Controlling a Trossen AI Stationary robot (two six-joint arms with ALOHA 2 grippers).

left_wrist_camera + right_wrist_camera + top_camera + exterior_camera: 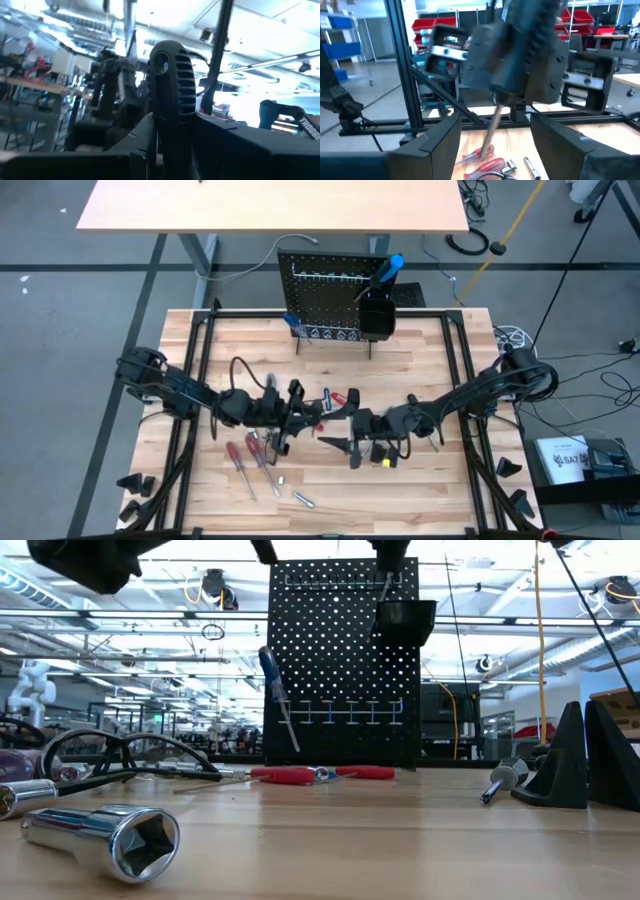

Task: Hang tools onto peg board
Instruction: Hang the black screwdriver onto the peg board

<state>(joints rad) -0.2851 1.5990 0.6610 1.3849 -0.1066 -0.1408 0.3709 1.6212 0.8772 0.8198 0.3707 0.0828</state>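
Midway, both arms meet over the desk's centre with a dark-handled screwdriver between them.

Left end effector (293, 412) is closed on a black ribbed handle (172, 90), seen close between its fingers in the left wrist view. Right end effector (352, 423) faces it with fingers (432, 145) partly open and holding nothing. In the right wrist view the tool's shaft (492, 127) points down toward the desk (420, 480), so its long axis looks near upright. I judge the peg board (335, 300) lies well beyond both arms at the far edge. Its black bin (375, 315) already holds a blue-handled tool (390, 270). Red-handled screwdrivers (245, 460) lie loose beneath the left arm.
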